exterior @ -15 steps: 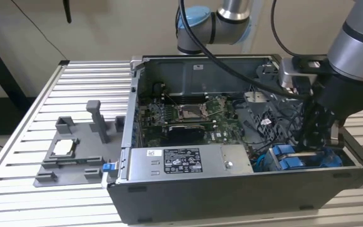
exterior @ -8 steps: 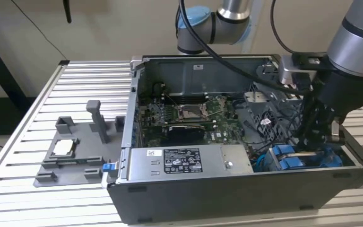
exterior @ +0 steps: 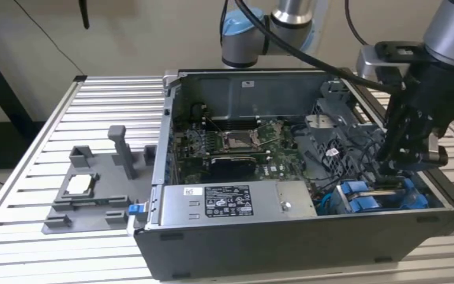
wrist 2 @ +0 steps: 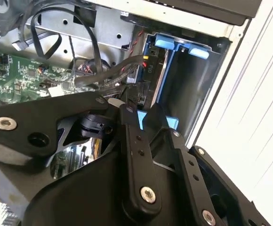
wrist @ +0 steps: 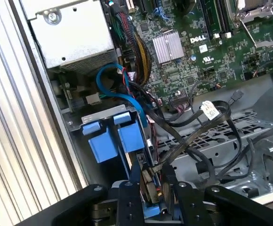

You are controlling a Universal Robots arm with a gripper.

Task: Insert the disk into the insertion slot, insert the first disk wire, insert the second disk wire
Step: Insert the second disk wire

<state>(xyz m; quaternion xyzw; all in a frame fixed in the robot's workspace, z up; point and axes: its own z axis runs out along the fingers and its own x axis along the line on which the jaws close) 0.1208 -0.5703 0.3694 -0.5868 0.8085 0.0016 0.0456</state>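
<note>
The disk sits in the insertion slot at the case's near corner on the exterior view's right, blue end tabs up. In the first wrist view the tabs of the disk stand in the insertion slot. The second wrist view shows the disk edge-on inside the insertion slot, with a black connector carrying red and black wires at its end. My gripper hangs just above the slot. In both wrist views the gripper is open and holds nothing.
A silver power-supply box fills the case's near side beside the slot. The green motherboard lies behind it. Loose black cables cross near the gripper. A grey fixture stands on the slatted table.
</note>
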